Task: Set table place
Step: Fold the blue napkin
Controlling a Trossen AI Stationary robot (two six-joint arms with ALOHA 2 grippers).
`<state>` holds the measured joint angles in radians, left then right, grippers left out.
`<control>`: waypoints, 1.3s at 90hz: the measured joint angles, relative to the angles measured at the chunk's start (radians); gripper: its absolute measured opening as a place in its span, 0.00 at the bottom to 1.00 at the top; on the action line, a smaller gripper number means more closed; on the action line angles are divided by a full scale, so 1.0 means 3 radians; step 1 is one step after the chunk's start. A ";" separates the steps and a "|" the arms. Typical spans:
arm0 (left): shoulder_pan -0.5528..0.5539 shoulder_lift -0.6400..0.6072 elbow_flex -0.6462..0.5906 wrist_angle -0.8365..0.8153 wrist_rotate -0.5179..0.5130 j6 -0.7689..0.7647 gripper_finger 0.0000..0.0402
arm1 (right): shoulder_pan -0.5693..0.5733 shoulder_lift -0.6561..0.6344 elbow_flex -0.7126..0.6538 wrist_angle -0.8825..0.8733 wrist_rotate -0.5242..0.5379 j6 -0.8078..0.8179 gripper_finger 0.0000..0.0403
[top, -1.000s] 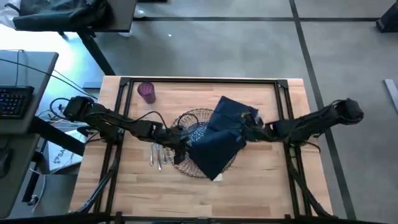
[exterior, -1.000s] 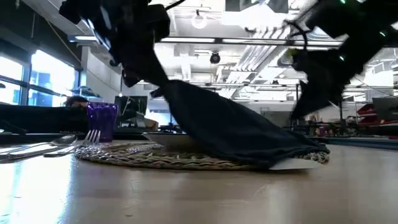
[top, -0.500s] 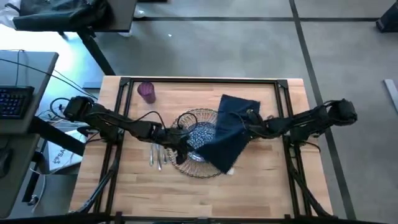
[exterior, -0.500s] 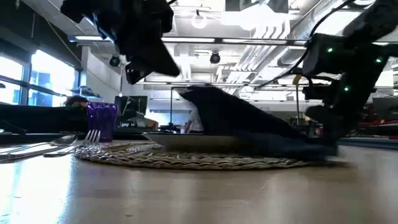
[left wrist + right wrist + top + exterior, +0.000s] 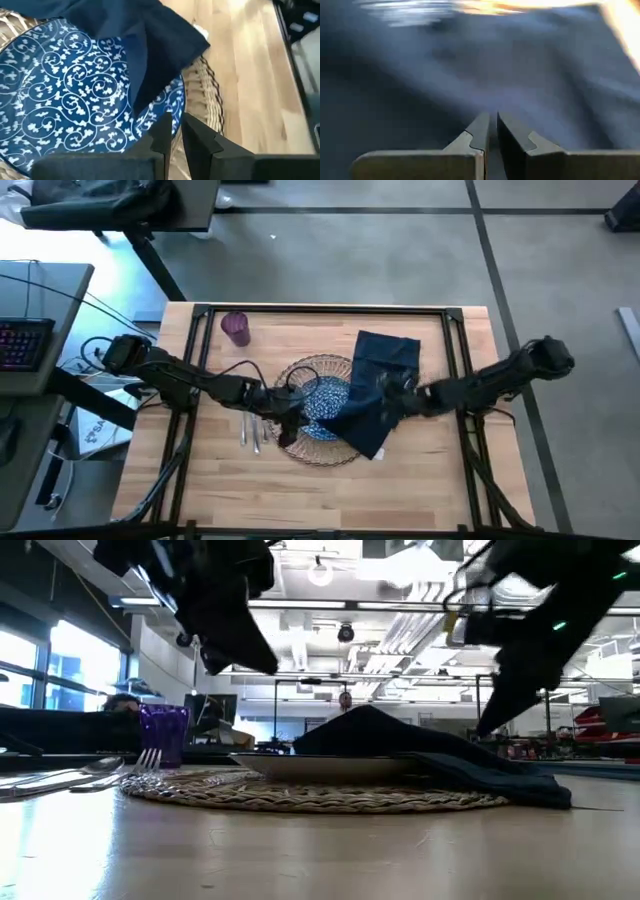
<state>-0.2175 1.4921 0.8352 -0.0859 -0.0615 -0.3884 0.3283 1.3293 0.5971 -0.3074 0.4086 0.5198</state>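
The right gripper, fingers nearly together, hovers just above the navy napkin, which still lies partly over the plate. The left gripper, fingers close together and empty, hovers just above the plate's rim.

- The navy cloth napkin hides the blue-patterned plate's three o'clock half and that side of the wicker charger.
- In the right wrist view the napkin is blurred, filling the picture.
- The cutlery, at nine o'clock from the plate, is too small to tell apart.

No readable text or labels.
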 joint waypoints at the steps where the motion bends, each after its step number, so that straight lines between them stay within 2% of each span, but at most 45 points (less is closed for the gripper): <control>1: 0.0000 0.0000 0.0000 -0.0004 -0.0003 0.0007 0.07 | 0.0052 0.0010 -0.0009 0.0076 -0.0051 -0.0024 0.04; 7: -0.0008 0.0000 0.0000 0.0002 -0.0010 0.0021 0.07 | 0.0357 0.0116 -0.0023 0.0504 -0.0257 -0.0108 0.04; 13: -0.0008 0.0000 0.0000 0.0010 -0.0015 0.0023 0.07 | 0.0624 0.0293 -0.0005 0.0833 -0.0289 -0.0177 0.06; 27: -0.0025 0.0000 0.0000 0.0017 -0.0108 0.0053 0.07 | 0.0911 0.0797 0.0298 0.1052 -0.0244 -0.0254 0.19; 39: -0.0028 0.0000 0.0000 0.0002 -0.0119 0.0055 0.07 | 0.0939 0.1180 0.0661 0.0865 -0.0076 -0.0288 0.34; 49: -0.0049 0.0000 0.0000 -0.0037 -0.0117 0.0055 0.07 | 0.0937 0.1408 0.0993 0.0388 0.0139 -0.0146 0.46; 63: -0.0095 0.0000 0.0000 -0.0036 -0.0122 0.0056 0.07 | 0.0946 0.1657 0.1361 -0.0225 0.0280 0.0406 0.54; 73: -0.0115 0.0000 0.0000 -0.0043 -0.0128 0.0060 0.07 | 0.0992 0.1786 0.1482 -0.0578 0.0282 0.0629 0.52; 86: -0.0136 0.0000 0.0000 -0.0068 -0.0196 0.0064 0.07 | 0.1064 0.1795 0.1505 -0.0811 0.0253 0.0904 0.44; 96: -0.0136 0.0000 0.0000 -0.0064 -0.0206 0.0087 0.07 | 0.1094 0.1790 0.1498 -0.0992 0.0159 0.1125 0.35; 117: -0.0136 0.0000 0.0000 -0.0064 -0.0241 0.0109 0.07 | 0.1094 0.1759 0.1450 -0.1031 0.0075 0.1093 0.12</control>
<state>-0.2584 1.4921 0.8352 -0.1052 -0.1337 -0.3557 0.6566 1.8571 1.0320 -0.6168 0.4310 0.8478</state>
